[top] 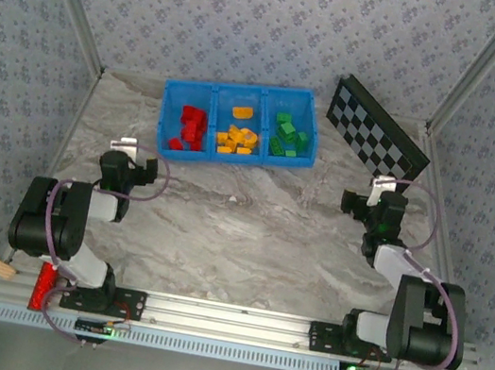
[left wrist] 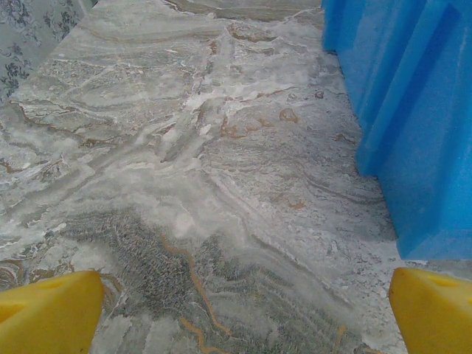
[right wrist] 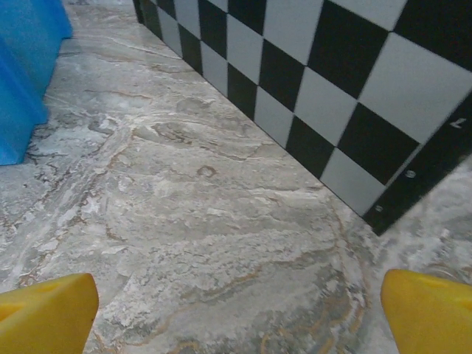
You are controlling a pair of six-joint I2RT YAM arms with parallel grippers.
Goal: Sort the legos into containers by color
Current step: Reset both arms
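**Item 1. My left gripper**: sits near-left of the blue tray, low over the marbled table. Its yellow fingers are spread wide with nothing between them. The tray's outer wall is just ahead on its right.

**Item 2. Blue tray**: one piece with three compartments side by side and low walls. It serves as the landmark for every entry here.

**Item 3. Red legos**: in the tray's left compartment, loosely heaped.

**Item 4. Orange-yellow legos**: in the tray's middle compartment. One lies toward the far wall and the rest are bunched nearer me.

**Item 5. Green legos**: in the tray's right compartment, piled together.

**Handling note, items 3 to 5.** I judge these bricks to be very light, hard and smooth-sided, and not fragile. They are likely to squirt out of a skewed pinch. I would take the topmost brick of a heap across its two long flat sides, with the fingers squared to it. I would avoid the studded top and the corners. By colour, the sorting looks finished.

**Item 6. Checkered board**: right of the tray, propped at an angle. It is no part of the job.

**Item 7. My right gripper**: near-right of the tray, beside the board's lower edge. Its fingers are spread wide and carry nothing.
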